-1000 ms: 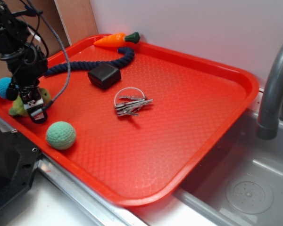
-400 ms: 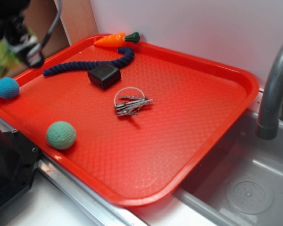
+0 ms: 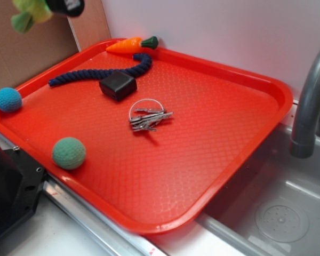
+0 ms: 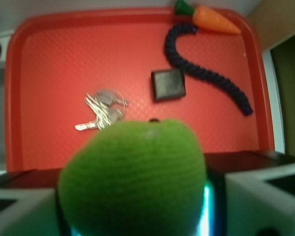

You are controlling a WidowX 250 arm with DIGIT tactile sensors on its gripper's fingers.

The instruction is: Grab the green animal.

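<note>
Steel counter [image 3: 69, 226] w/ sink [image 3: 280, 213]; red tray [image 3: 224, 138] on it.

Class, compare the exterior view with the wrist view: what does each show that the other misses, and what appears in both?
Exterior only: the blue ball, the mint-green ball.
Wrist only: the green animal's head close up, filling the foreground between the tool's fingers.
Both: the tray, carrot, rope, black box, keys, and the animal lifted off the tray.
</note>
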